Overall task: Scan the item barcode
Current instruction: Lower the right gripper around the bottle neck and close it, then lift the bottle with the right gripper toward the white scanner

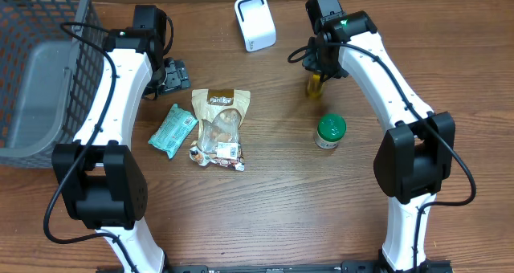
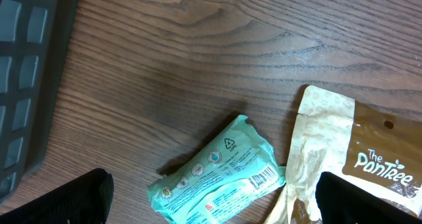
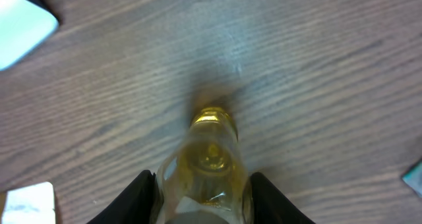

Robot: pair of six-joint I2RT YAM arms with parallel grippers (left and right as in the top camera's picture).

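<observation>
The right hand (image 3: 203, 184) pinches the small yellow bottle (image 3: 211, 148) across its body, a finger against each side, just right of the middle of the worktop (image 3: 316, 72); it looks stiff, smooth, light and probably slippery, so the straight walls suit gripping better than the neck; the white scanner (image 1: 254, 22) stands beyond; the left hand (image 1: 173, 74) is spread wide near the teal packet (image 2: 217, 178)

Left wrist view: you see a teal packet (image 2: 214, 178), barcode uppermost, on the wooden table (image 2: 198, 46), just beside a tan pouch (image 2: 336, 138). Basket wall (image 2: 26, 85) at left. Left gripper (image 2: 211, 197) fingers (image 2: 66, 201) spread wide.
</observation>
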